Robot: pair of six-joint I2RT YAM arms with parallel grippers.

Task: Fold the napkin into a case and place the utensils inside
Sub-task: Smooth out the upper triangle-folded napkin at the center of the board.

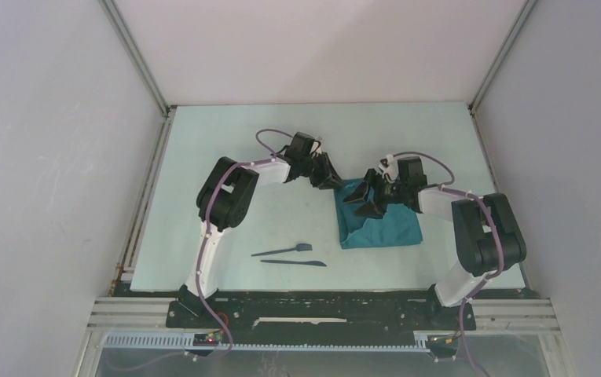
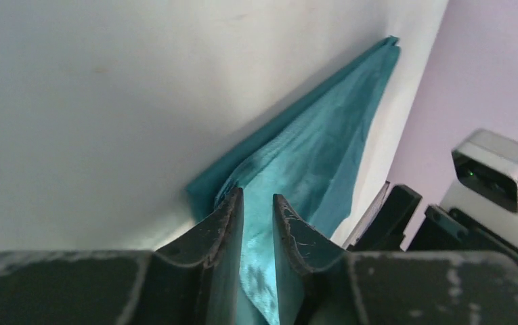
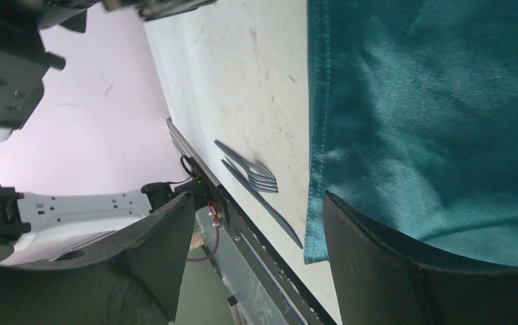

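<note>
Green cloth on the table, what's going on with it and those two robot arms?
The arms are partway through folding the napkin, which lies rumpled on the table. The left pincer is pinching a raised fold at the napkin's far left corner. The right pincer hangs open over the napkin's left part, holding nothing. The fork and knife lie side by side nearer the front edge, untouched.
</note>
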